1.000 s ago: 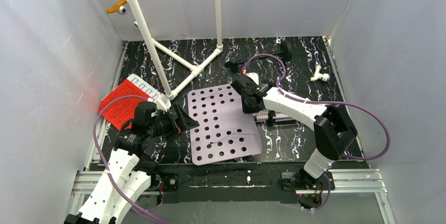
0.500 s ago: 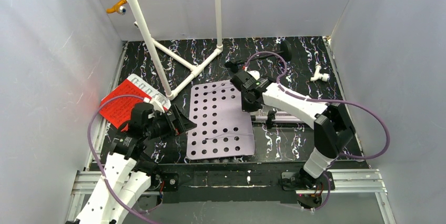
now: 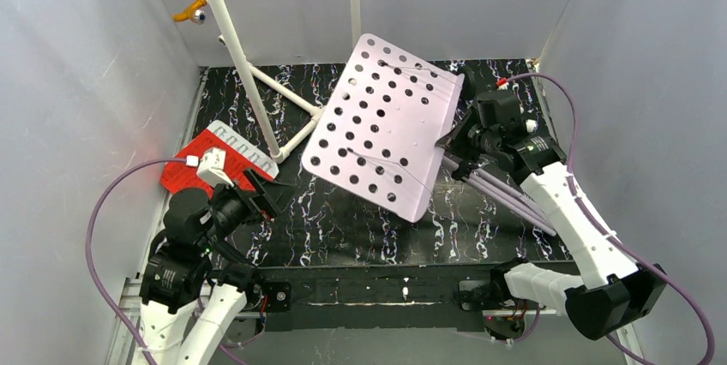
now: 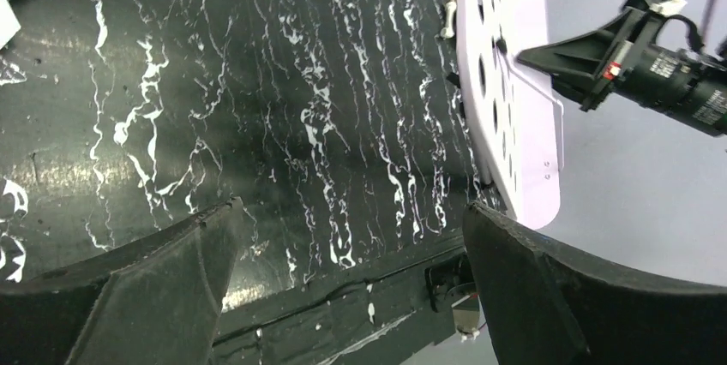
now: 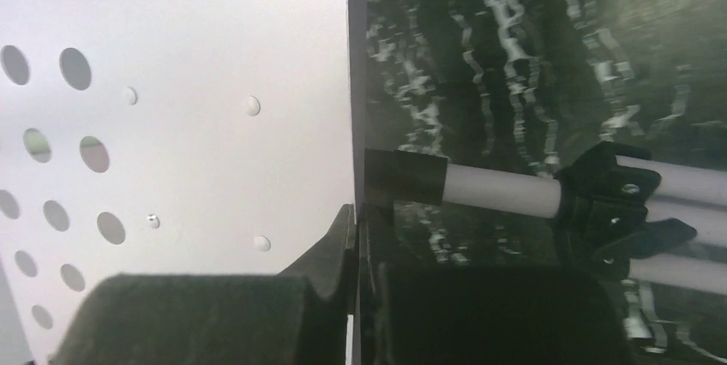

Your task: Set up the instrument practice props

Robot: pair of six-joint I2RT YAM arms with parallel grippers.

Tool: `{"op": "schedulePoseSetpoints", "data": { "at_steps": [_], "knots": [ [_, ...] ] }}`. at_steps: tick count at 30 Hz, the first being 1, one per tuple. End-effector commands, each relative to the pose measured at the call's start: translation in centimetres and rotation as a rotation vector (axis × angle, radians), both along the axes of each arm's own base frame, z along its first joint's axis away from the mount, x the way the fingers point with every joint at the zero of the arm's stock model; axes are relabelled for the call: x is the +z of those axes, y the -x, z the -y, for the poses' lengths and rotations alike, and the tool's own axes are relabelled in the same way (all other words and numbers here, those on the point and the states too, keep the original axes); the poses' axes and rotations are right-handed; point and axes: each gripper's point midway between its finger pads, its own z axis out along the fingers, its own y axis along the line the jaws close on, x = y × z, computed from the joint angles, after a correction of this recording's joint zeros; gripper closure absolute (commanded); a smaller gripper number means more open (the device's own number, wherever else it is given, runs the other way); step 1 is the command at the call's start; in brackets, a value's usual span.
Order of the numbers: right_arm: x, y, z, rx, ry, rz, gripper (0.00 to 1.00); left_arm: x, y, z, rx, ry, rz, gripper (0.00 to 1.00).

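Within the last second the lilac music stand (image 3: 381, 129) had gone from lying flat in the middle of the bench (image 3: 360, 224) to hanging above it. Its perforated plate was tipped up on a slant toward the back right, and the folded tripod legs (image 3: 506, 195) trailed down toward the near right. The right jaws, which had closed fully in that same second, were clamped on the plate's right edge (the wrist view showed the thin edge pinched between them, just beside where the pole joins). The left jaws stood wide apart and empty, drawn back over the near-left bench, well apart from the stand. The red music sheet (image 3: 193, 178) lay flat at the left, beside the foot of the white pipe frame (image 3: 249, 82). So the stand was raised but not yet standing. Its legs looked bundled together and would probably need spreading before it could be set down, and the red sheet had yet to go on it.
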Motion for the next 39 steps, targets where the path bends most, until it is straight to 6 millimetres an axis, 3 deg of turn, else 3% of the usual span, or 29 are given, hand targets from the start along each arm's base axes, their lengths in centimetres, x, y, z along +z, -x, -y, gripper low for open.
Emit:
{"op": "schedulePoseSetpoints", "data": {
  "at_steps": [1, 4, 10, 14, 18, 21, 24, 26, 29, 31, 35, 39],
  "knots": [
    [13.6, -1.5, -6.5, 0.118, -0.55, 0.172, 0.99, 1.3, -0.6, 0.5, 0.009, 0.086, 0.083, 0.0],
    [17.0, -1.8, -7.6, 0.15, -0.671, 0.167, 0.99, 4.3, -0.7, 2.8, -0.11, 0.216, 0.201, 0.0],
    [23.1, -1.9, -7.4, 0.144, -0.838, 0.257, 0.99, 6.6, -0.6, 3.6, -0.175, 0.23, 0.296, 0.0],
    [26.6, -1.0, -7.2, 0.184, -1.054, 0.335, 0.99, 6.9, -0.7, 5.2, -0.264, 0.306, 0.303, 0.0],
    [29.5, -0.5, -6.7, 0.199, -1.109, 0.409, 0.99, 6.0, -2.4, 6.9, -0.316, 0.36, 0.213, 0.0],
    [31.4, -0.2, -6.0, 0.194, -1.121, 0.47, 0.99, 4.6, -3.4, 10.3, -0.36, 0.258, 0.189, 0.0],
    [32.3, 0.1, -5.7, 0.191, -1.134, 0.503, 0.99, 3.3, -2.7, 15.8, -0.411, 0.08, 0.237, 0.0],
    [32.4, 0.2, -5.5, 0.185, -1.143, 0.503, 0.99, 3.0, -3.9, 17.8, -0.333, -0.04, 0.289, 0.0],
    [32.3, 0.5, -5.3, 0.181, -1.155, 0.496, 0.99, 2.4, -5.7, 20.1, -0.23, -0.149, 0.375, 0.0],
    [32.5, 0.8, -5.2, 0.181, -1.162, 0.499, 0.99, 2.8, -6.9, 21.6, -0.159, -0.116, 0.452, 0.0],
    [32.9, 1.3, -4.8, 0.178, -1.171, 0.51, 0.99, 1.8, -8.7, 24.1, -0.098, -0.103, 0.492, 0.0],
    [33.2, 1.7, -4.6, 0.18, -1.18, 0.515, 0.99, 1.0, -10.5, 25.2, -0.031, -0.146, 0.495, 0.0]
  ]
}}
